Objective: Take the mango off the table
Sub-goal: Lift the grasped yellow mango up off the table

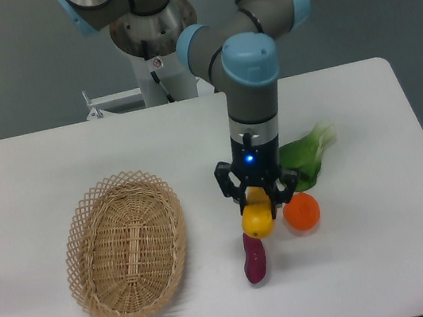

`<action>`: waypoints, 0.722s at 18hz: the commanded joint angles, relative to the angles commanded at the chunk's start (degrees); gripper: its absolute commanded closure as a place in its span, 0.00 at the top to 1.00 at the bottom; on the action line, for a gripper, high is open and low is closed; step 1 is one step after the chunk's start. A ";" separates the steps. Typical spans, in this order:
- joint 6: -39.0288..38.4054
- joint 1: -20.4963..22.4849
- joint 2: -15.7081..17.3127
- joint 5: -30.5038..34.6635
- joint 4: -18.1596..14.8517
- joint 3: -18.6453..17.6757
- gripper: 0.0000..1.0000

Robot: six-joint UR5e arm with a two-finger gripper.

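Gripper [259,199] pointing down at a tilt, fingers clenched on the mango [258,217]. Mango sits between the fingers, yellow body hanging below the tips; it's off the table [388,259], can't tell how far. Purple sweet potato [255,259] at 6 o'clock from the mango, just beside it. Orange [301,212] at 3 o'clock, close. Leafy green vegetable [308,158] at 1–2 o'clock, partly behind the arm. Wicker basket [126,245] at 9 o'clock, well apart.
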 joint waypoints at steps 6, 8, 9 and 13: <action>-1.84 -0.17 0.53 -0.19 -0.09 1.85 0.44; -2.20 -0.35 0.79 -0.10 -0.09 1.85 0.44; -2.11 -0.35 0.79 -0.10 -0.09 1.85 0.44; -1.23 -0.09 0.88 -0.10 -0.17 1.59 0.44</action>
